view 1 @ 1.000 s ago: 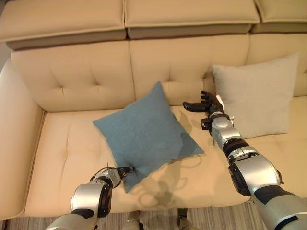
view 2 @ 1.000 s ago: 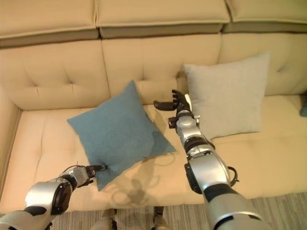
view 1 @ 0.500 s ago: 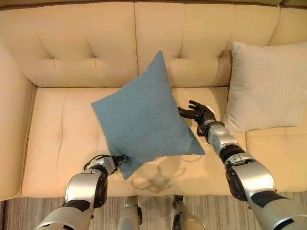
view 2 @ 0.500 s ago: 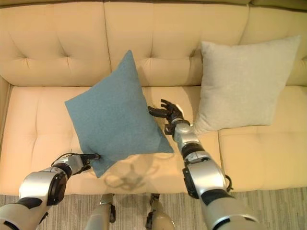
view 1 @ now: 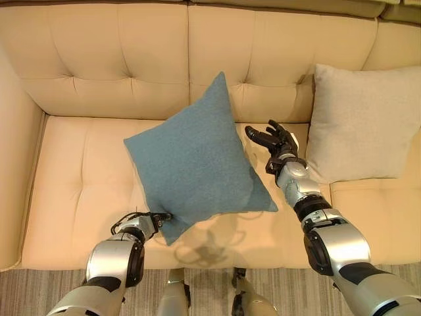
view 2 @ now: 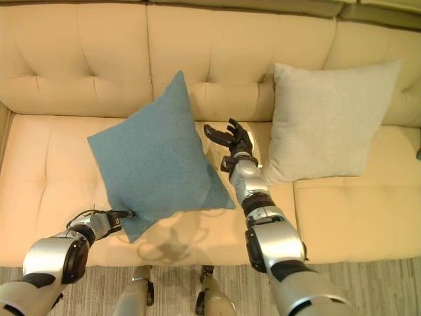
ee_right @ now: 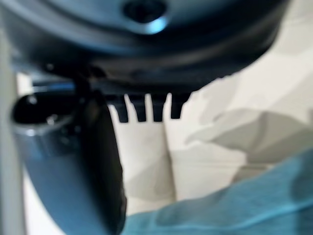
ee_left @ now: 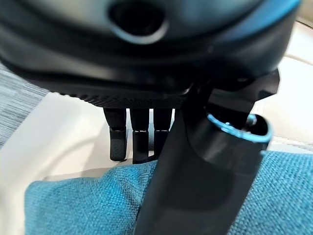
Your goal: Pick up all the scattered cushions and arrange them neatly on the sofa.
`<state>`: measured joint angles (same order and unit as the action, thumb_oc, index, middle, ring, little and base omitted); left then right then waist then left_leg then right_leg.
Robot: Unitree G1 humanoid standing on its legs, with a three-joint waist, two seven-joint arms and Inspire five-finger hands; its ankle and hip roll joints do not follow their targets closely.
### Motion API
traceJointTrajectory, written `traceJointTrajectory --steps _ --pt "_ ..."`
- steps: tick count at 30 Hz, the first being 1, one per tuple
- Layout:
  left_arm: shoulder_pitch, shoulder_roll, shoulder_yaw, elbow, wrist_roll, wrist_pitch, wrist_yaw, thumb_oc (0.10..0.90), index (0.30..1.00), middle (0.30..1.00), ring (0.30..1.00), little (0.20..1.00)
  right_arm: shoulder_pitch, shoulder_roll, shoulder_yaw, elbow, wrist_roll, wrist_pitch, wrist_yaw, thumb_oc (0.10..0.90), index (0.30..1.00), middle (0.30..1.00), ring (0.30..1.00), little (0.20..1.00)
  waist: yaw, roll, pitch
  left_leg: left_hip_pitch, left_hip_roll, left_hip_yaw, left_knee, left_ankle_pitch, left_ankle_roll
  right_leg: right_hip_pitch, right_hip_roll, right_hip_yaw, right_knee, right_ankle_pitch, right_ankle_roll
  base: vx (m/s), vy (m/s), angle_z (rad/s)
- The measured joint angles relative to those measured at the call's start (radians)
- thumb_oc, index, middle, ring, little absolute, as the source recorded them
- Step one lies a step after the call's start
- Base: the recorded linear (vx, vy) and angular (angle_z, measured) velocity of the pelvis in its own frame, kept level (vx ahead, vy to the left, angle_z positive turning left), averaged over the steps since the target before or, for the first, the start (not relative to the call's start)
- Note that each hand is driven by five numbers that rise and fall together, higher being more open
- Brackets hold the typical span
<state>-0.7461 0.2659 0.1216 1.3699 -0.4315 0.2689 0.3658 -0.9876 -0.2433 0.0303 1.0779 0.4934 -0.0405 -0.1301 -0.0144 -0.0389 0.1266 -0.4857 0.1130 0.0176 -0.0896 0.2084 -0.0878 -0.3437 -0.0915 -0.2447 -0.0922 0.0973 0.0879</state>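
Note:
A blue cushion (view 1: 194,161) stands tilted on one corner on the beige sofa seat (view 1: 79,171), its top corner against the backrest. My left hand (view 1: 155,219) pinches the cushion's lower corner; in the left wrist view the thumb (ee_left: 195,161) lies over the teal cloth (ee_left: 83,205) with the fingers (ee_left: 139,142) behind it. My right hand (view 1: 273,139) hovers open, fingers spread, just right of the cushion's upper right edge, apart from it. A grey cushion (view 1: 358,125) leans upright against the backrest at the right.
The sofa has a tufted backrest (view 1: 118,59) and a padded left armrest (view 1: 13,164). The left part of the seat is bare. A striped carpet (view 1: 39,289) runs along the sofa's front edge.
My right hand has moved along the blue cushion's right edge toward the backrest. My left hand keeps hold of the lower corner. The camera has shifted slightly.

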Motion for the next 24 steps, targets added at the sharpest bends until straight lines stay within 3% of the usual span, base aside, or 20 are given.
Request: traceJointTrajectory --steps 5,12,15,18,23,24 --pt "0.054 -0.002 0.001 -0.096 -0.025 0.005 0.012 0.800 0.900 0.900 0.900 0.900 0.003 -0.004 -0.001 0.001 0.059 0.024 0.067 0.800 0.900 0.900 0.900 0.900 0.003 -0.009 0.022 0.023 0.001 0.000 0.000 0.000 0.000 0.023 0.000 0.000 0.000 -0.001 0.001 0.00 -0.013 0.00" --pt "0.080 -0.001 0.012 -0.215 -0.088 0.093 0.016 0.800 0.900 0.900 0.900 0.900 0.009 -0.003 0.007 0.009 0.067 0.081 0.178 0.800 0.900 0.900 0.900 0.900 0.035 -0.002 0.030 0.030 0.008 -0.004 0.000 0.002 -0.001 0.032 0.009 -0.003 0.000 0.000 0.000 0.00 -0.003 0.00" --pt "0.085 -0.001 0.008 -0.247 -0.098 0.119 0.014 0.800 0.900 0.900 0.900 0.900 0.010 -0.003 0.058 0.018 0.061 0.114 0.204 0.800 0.900 0.900 0.900 0.900 0.047 -0.002 0.030 0.030 0.012 -0.013 0.000 0.004 -0.004 0.036 0.014 -0.011 0.000 -0.001 -0.002 -0.01 -0.027 0.05" --pt "0.085 -0.001 0.008 -0.249 -0.099 0.120 0.002 0.800 0.900 0.900 0.900 0.900 0.013 -0.004 0.055 0.021 0.061 0.129 0.226 0.800 0.900 0.900 0.900 0.900 0.053 -0.002 0.030 0.030 0.012 -0.022 0.000 0.006 -0.006 0.039 0.015 -0.017 0.000 -0.001 -0.002 0.00 -0.009 0.04" --pt "0.084 -0.001 0.005 -0.238 -0.066 0.120 -0.033 0.800 0.900 0.900 0.900 0.900 0.013 -0.020 0.055 0.052 0.056 0.159 0.356 0.800 0.900 0.900 0.900 0.900 0.055 -0.001 0.030 0.038 0.012 -0.027 0.000 0.006 -0.007 0.052 0.015 -0.027 -0.001 -0.004 -0.003 0.01 -0.006 0.04" --pt "0.083 0.002 0.005 -0.232 -0.055 0.120 -0.042 0.800 0.900 0.900 0.900 0.900 0.013 -0.027 0.087 0.054 0.037 0.165 0.381 0.569 0.554 0.554 0.554 0.554 0.054 -0.001 0.029 0.039 0.012 -0.026 0.000 0.006 -0.007 0.053 0.016 -0.027 -0.001 -0.004 -0.004 0.00 0.000 0.00"
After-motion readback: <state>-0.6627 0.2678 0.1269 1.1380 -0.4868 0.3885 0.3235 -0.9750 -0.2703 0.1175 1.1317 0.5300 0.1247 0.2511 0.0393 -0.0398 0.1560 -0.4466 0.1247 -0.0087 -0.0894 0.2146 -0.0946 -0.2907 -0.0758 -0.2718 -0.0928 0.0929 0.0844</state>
